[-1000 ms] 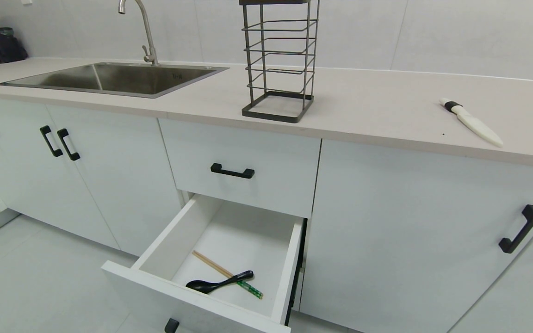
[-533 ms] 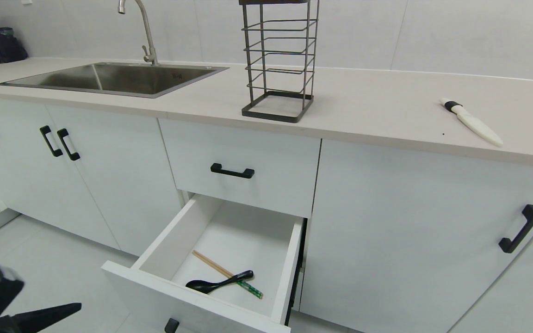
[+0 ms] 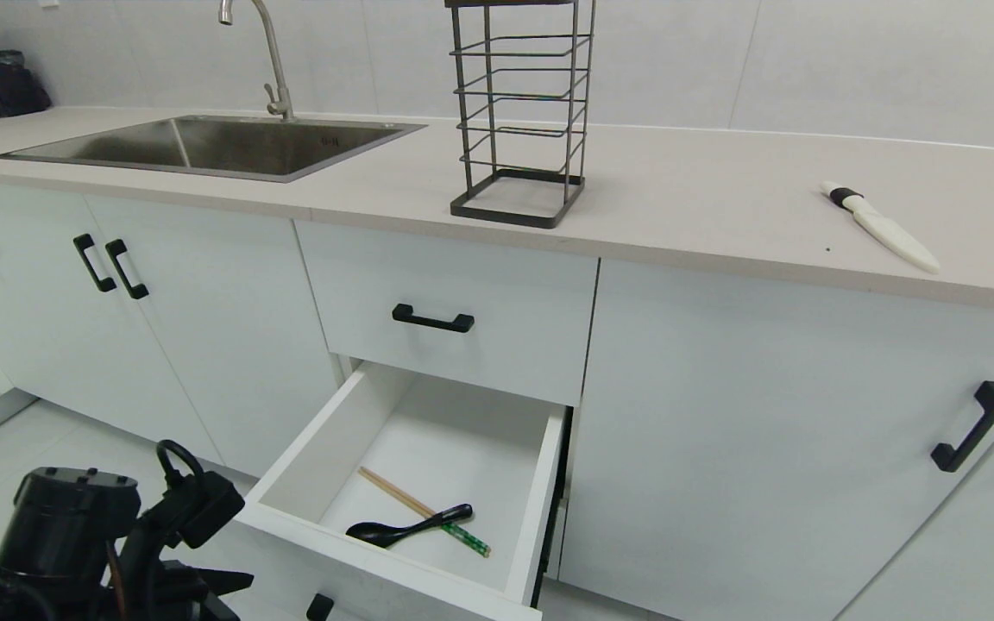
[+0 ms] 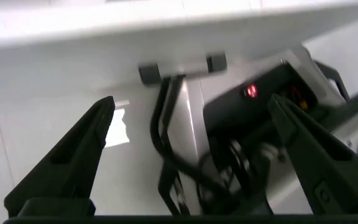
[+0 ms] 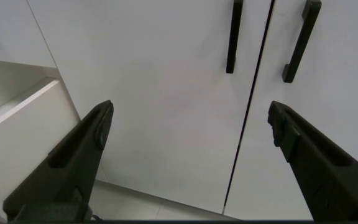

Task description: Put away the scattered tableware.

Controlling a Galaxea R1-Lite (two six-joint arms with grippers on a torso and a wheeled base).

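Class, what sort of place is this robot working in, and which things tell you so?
Most likely a kitchen: a steel sink with a tap set into the countertop, an open drawer holding chopsticks and a black spoon, and a knife lying on the countertop.

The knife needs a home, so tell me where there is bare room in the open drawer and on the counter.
In the drawer, the rear half is bare, between its back wall and the chopsticks; the front is crowded by them and the black spoon. On the countertop, a wide bare stretch lies between the wire rack and the knife.
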